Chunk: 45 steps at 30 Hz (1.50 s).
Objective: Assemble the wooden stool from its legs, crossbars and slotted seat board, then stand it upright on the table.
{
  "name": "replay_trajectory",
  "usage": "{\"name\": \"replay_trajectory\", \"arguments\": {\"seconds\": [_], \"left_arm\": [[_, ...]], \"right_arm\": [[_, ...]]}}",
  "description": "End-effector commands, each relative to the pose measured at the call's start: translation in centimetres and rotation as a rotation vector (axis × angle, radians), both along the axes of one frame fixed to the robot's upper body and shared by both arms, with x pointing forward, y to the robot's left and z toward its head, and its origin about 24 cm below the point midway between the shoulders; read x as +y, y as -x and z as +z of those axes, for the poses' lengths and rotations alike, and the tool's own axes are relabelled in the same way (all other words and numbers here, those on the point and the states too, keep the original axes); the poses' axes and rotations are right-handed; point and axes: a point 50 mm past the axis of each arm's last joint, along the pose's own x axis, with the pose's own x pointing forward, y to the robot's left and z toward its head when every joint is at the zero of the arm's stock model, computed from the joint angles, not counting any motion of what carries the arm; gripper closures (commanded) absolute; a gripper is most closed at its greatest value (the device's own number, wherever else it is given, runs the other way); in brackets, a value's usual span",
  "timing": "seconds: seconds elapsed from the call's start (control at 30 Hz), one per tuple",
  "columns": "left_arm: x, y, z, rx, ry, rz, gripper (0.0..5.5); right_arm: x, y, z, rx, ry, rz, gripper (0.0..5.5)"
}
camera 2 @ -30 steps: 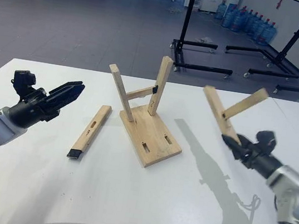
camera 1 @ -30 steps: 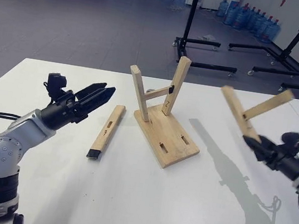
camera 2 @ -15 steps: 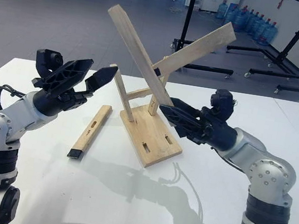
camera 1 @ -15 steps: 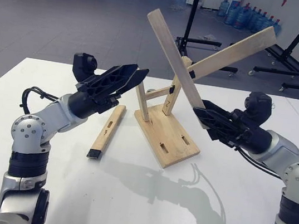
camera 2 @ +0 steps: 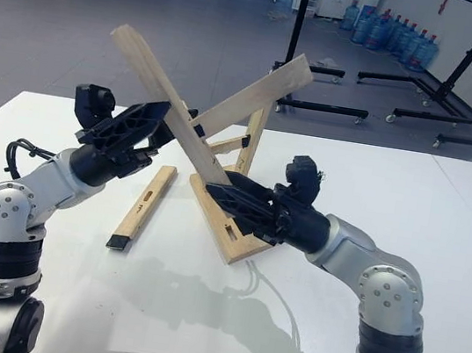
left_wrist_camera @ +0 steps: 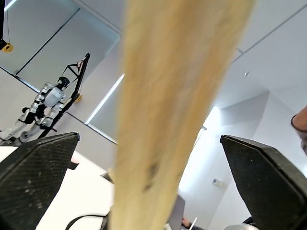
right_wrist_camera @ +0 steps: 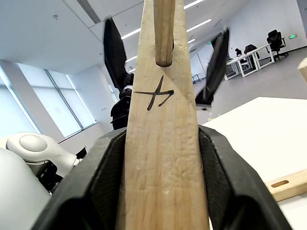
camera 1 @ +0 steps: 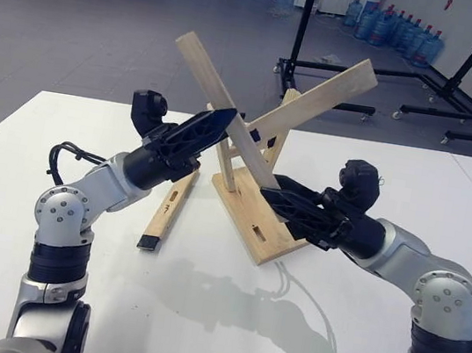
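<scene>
The slotted seat board (camera 1: 274,229) lies flat mid-table with two legs (camera 1: 279,135) and a crossbar (camera 1: 245,149) standing in it. A loose leg (camera 1: 167,206) lies to its left. My right gripper (camera 1: 275,191) is shut on the low end of another leg (camera 1: 220,103), held tilted above the board; that leg's own crossbar (camera 1: 324,92) sticks up to the right. In the right wrist view this leg (right_wrist_camera: 165,143) bears a pen mark. My left gripper (camera 1: 220,123) is open, its fingers (left_wrist_camera: 33,177) straddling the held leg (left_wrist_camera: 177,96) without clamping it.
The white table (camera 1: 198,313) has free room in front and on both sides of the board. Beyond its far edge, black metal stands (camera 1: 324,65) and several water jugs (camera 1: 400,32) stand on the grey floor.
My right gripper swung its leg and crossbar in from the right, and raised them over the seat board. My left gripper rose a little higher and came round the held leg.
</scene>
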Motion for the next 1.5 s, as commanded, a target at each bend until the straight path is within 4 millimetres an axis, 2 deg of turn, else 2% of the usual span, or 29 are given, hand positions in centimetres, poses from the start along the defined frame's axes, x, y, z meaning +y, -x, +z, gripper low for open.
{"name": "replay_trajectory", "arguments": {"seconds": [0.03,0.3,0.9,1.27,1.3,1.4,1.5], "left_arm": [[0.2,-0.2,1.4,0.003,0.042,-0.003,0.10],[-0.4,-0.9,1.6,0.068,0.041,0.006,0.10],[-0.8,-0.8,1.3,0.093,0.000,-0.008,3.03],[0.2,-1.4,1.0,0.099,-0.020,0.063,3.18],[0.3,-1.5,0.9,0.094,-0.035,0.082,3.19],[0.6,-2.1,0.4,0.081,-0.085,0.133,3.36],[0.7,-2.5,-0.3,0.061,-0.152,0.183,3.45]], "right_arm": [[0.3,0.1,-0.3,-0.005,0.002,-0.006,3.45],[0.4,-0.1,-0.2,-0.012,-0.001,-0.020,3.45],[0.6,-0.1,-0.9,-0.001,0.028,-0.026,3.45],[0.1,-0.4,-0.5,-0.047,0.026,-0.092,3.45],[0.1,-0.2,-0.6,-0.060,0.048,-0.091,3.05],[0.5,0.5,-0.9,-0.078,0.129,-0.056,2.48],[-0.1,0.7,-0.7,-0.079,0.168,-0.042,1.89]]}}
